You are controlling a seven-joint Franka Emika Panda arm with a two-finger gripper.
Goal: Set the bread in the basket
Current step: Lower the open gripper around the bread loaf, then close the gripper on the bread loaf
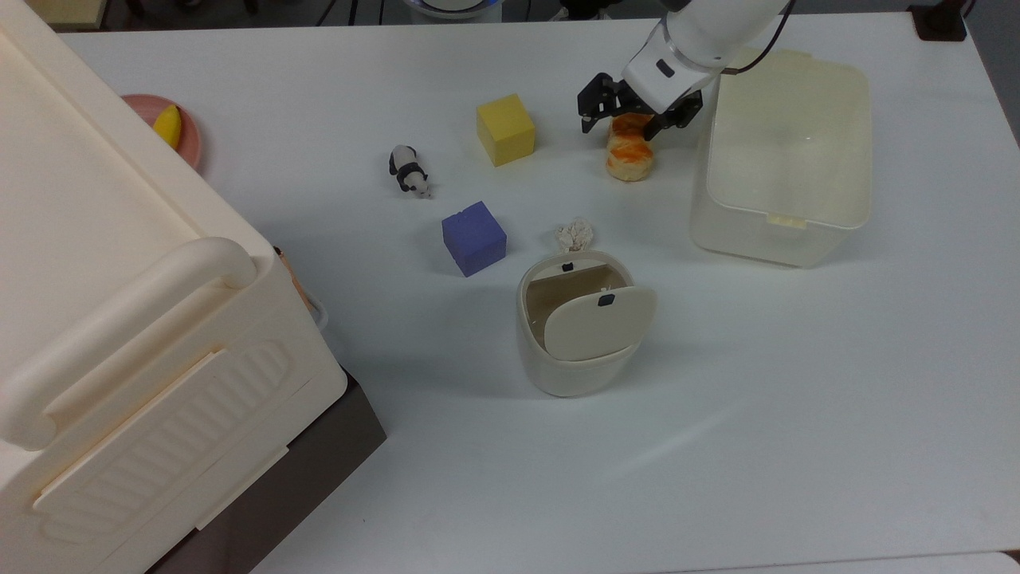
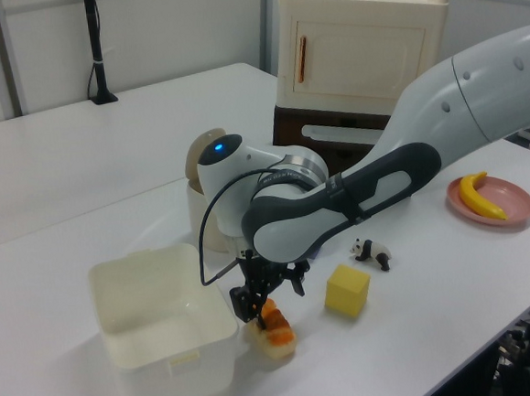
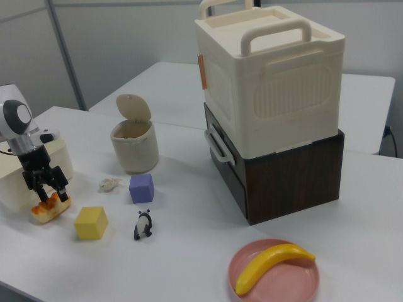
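Beside basket (image 1: 777, 227), at its nine o'clock: gripper (image 1: 633, 121) jaws apart astride bread (image 1: 630, 158); not yet lifted; basket empty.

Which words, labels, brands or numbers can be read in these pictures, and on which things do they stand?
None can be read. The bread, the basket, the cubes, the bin and the big box bear no writing that shows.
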